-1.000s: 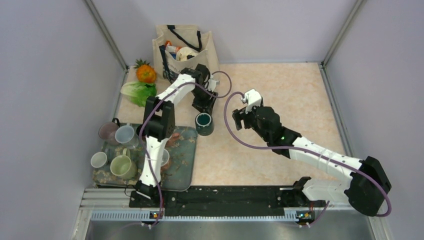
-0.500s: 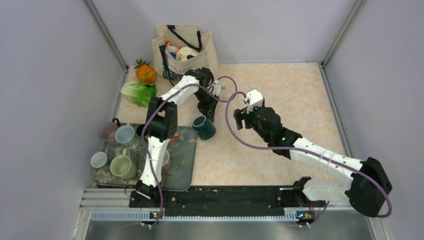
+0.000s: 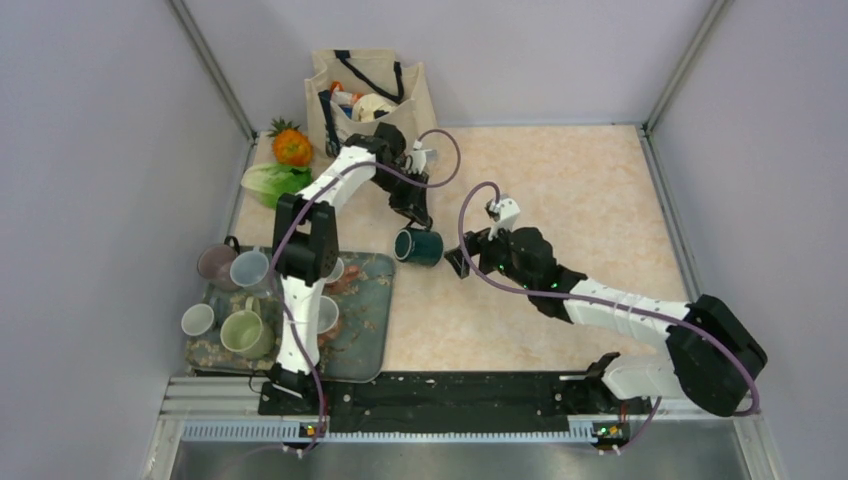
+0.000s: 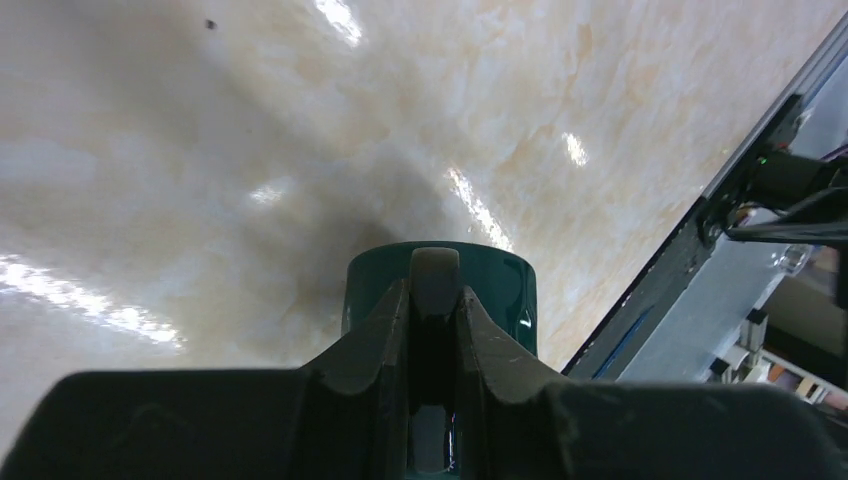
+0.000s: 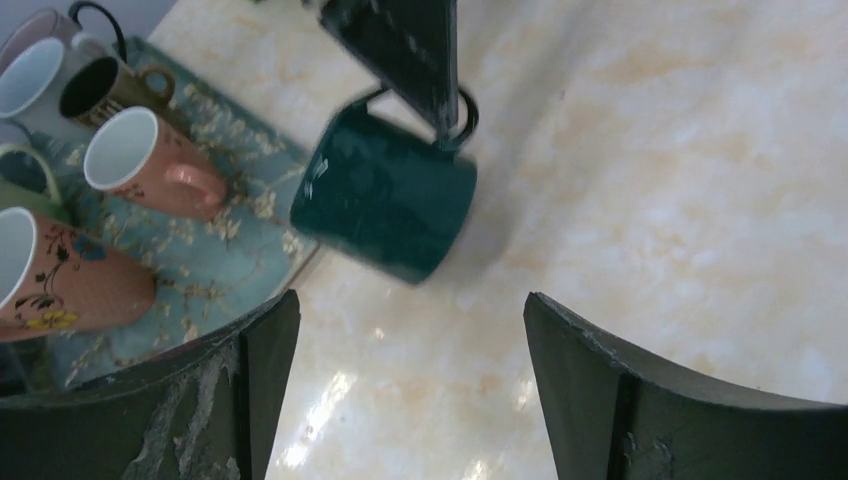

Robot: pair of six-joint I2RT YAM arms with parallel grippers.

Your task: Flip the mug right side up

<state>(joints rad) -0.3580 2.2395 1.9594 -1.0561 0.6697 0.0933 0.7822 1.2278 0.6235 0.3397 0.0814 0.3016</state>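
Note:
The dark green mug point(image 3: 422, 247) hangs tilted on its side just above the marble table, its base facing left toward the tray. My left gripper point(image 3: 424, 220) is shut on the mug's handle from above. In the left wrist view the fingers point(image 4: 385, 330) pinch the handle, with the mug body point(image 4: 500, 285) beyond them. My right gripper point(image 3: 456, 262) is open and empty, just right of the mug and apart from it. In the right wrist view the mug point(image 5: 385, 195) lies ahead of the open right gripper point(image 5: 410, 335).
A teal tray point(image 3: 365, 330) with several mugs sits at the left, close to the green mug; it also shows in the right wrist view point(image 5: 225, 255). A canvas bag point(image 3: 370, 95), an orange fruit point(image 3: 292, 147) and a lettuce point(image 3: 272, 183) stand at the back left.
The mug stood upside down a second ago; my left gripper has tipped it onto its side and shifted it slightly right. My right gripper has moved down and left toward the mug.

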